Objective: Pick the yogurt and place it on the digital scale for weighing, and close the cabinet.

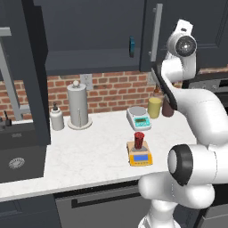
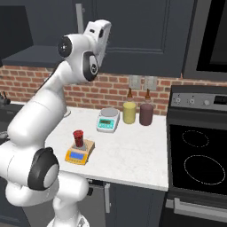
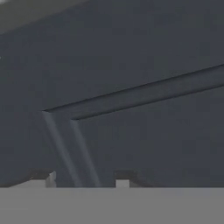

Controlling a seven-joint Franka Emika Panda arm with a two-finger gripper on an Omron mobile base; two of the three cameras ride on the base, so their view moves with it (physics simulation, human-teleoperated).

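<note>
Facing the cabinet [image 1: 89, 31], my hand [image 3: 83, 181] is open and empty, its tips close against a panelled door. The yogurt [image 1: 139, 140] already stands upright on the digital scale [image 1: 139, 154], near the front of the bench [image 1: 89, 151]. 1 door at far left hangs open toward me. It should swing stiff but light; I'd push flat on its outer face near the free edge. Its hinges and the shelves behind it are hidden.
</note>
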